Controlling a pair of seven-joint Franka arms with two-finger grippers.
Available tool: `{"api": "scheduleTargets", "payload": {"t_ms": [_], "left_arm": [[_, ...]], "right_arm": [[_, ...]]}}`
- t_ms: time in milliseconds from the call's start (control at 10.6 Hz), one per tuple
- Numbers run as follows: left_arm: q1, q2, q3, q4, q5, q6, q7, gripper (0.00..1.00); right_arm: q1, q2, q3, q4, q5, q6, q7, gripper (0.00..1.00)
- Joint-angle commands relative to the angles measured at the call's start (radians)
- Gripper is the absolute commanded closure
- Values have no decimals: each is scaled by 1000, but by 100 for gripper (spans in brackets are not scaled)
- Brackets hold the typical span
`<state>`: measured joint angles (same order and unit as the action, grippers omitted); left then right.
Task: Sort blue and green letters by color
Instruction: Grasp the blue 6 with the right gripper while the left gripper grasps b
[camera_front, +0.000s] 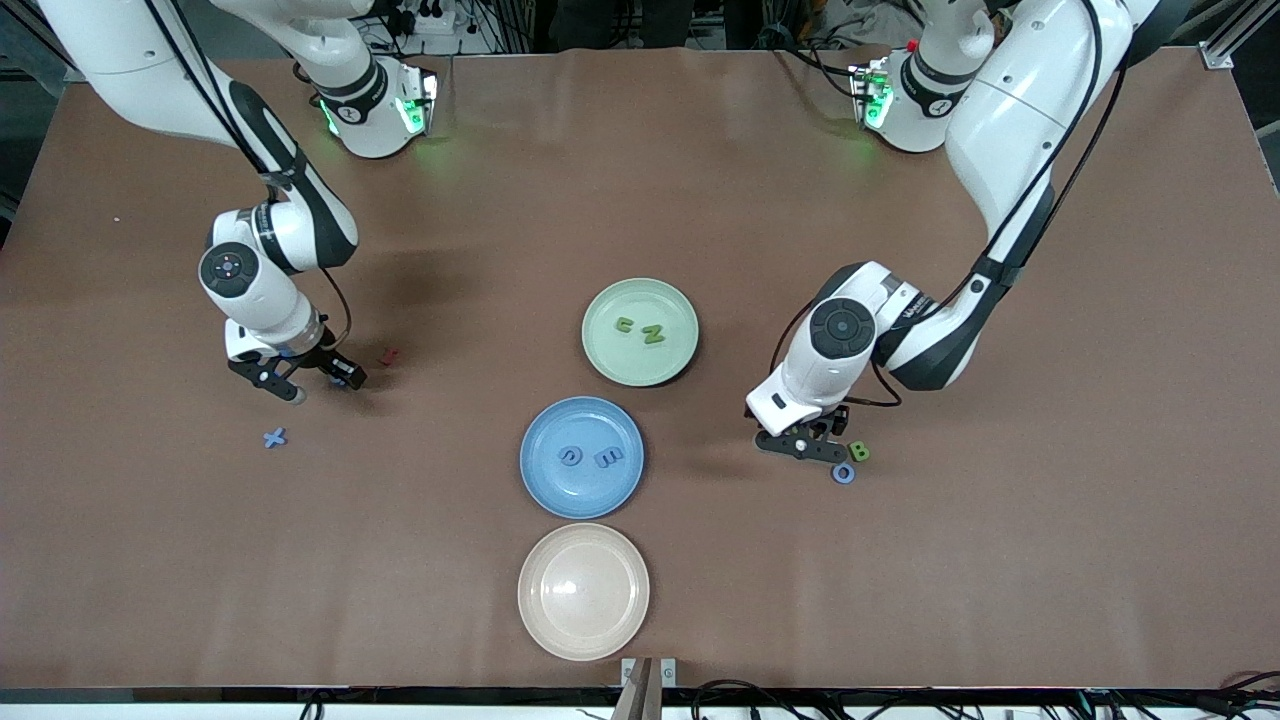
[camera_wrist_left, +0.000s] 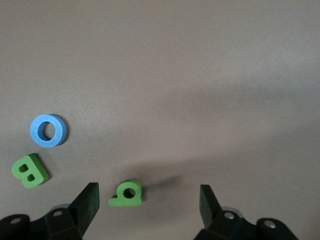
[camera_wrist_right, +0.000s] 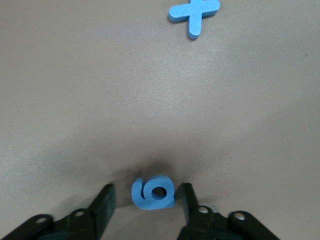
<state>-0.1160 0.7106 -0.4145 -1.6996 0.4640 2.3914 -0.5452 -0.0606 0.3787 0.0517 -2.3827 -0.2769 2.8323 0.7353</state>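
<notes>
Letter sorting, both arms low at the table

Right gripper (camera_wrist_right: 145, 200): fingers part-closed around blue letter (camera_wrist_right: 153, 192), not pinching. Left gripper (camera_wrist_left: 149, 200): wide apart, straddling green letter (camera_wrist_left: 128, 193) beside green B (camera_wrist_left: 29, 171) and blue O (camera_wrist_left: 48, 130).

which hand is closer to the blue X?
Right. The right hand sits just up-table of the blue X, around another blue letter; the left hand is near the left arm's end.

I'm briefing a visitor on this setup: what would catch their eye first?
Three plates stand in a row mid-table: the green plate and the blue plate with two matching letters each, and the bare beige plate nearest the camera. Each tool is low over a letter: the left tool open around a green piece, the right tool straddling a blue piece.
</notes>
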Motion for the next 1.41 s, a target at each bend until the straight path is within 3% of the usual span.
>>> {"api": "scheduleTargets", "payload": {"t_ms": [0,189,566,849,1131,1320], "left_arm": [[7,36,17,9,44,12,22,14],[30,38,20,5,41,12,47,17],[56,47,19,1,4,12,61,22],[55,43,17,3,-76,12,54,22],[55,38,13,5,-82,8,50,22],[50,41,13,0,-93,6,47,24]], "right_arm": [[-38,8,13,-10,-25,12,-4,66],[-38,8,13,-6,-25,9,-7,79],[-24,-12,13,45,-22,-45,-11,83],[56,-15,30,221,-4,-281,41,84],[166,35,30,406,172,-330,114,84],[235,132,37,560,217,-330,192,84]]}}
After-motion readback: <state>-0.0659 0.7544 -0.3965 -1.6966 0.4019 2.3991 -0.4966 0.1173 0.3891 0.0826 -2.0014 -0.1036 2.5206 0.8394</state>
